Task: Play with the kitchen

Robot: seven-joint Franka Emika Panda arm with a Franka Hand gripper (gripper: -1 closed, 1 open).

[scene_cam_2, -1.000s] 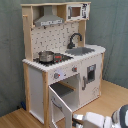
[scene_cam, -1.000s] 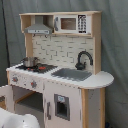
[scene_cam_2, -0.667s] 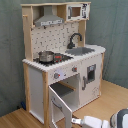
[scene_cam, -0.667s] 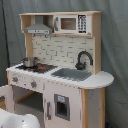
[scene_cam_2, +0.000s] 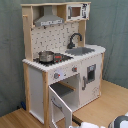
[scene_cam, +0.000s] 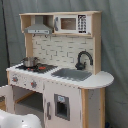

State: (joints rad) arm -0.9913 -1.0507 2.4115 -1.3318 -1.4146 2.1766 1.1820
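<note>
The kitchen [scene_cam: 60,85] [scene_cam_2: 60,65] is a tall toy of white and pale wood, and it fills both exterior views. A small metal pot [scene_cam: 30,61] [scene_cam_2: 46,56] stands on its black stovetop [scene_cam: 40,67]. The grey sink [scene_cam: 72,74] [scene_cam_2: 82,50] lies beside the stovetop under the black faucet [scene_cam: 83,59] [scene_cam_2: 75,39]. Hood [scene_cam: 38,28] and microwave [scene_cam: 70,23] sit on top. The oven door [scene_cam_2: 62,104] hangs open. White parts of my arm [scene_cam: 17,120] [scene_cam_2: 119,122] show at the bottom edges. My gripper [scene_cam_2: 86,124] is low, just in front of the open door.
A grey curtain [scene_cam: 115,45] hangs behind the kitchen. It stands on a pale wooden floor [scene_cam_2: 107,97], with bare floor to the second exterior view's right of it. The cupboard door with a dark panel [scene_cam: 61,106] is closed.
</note>
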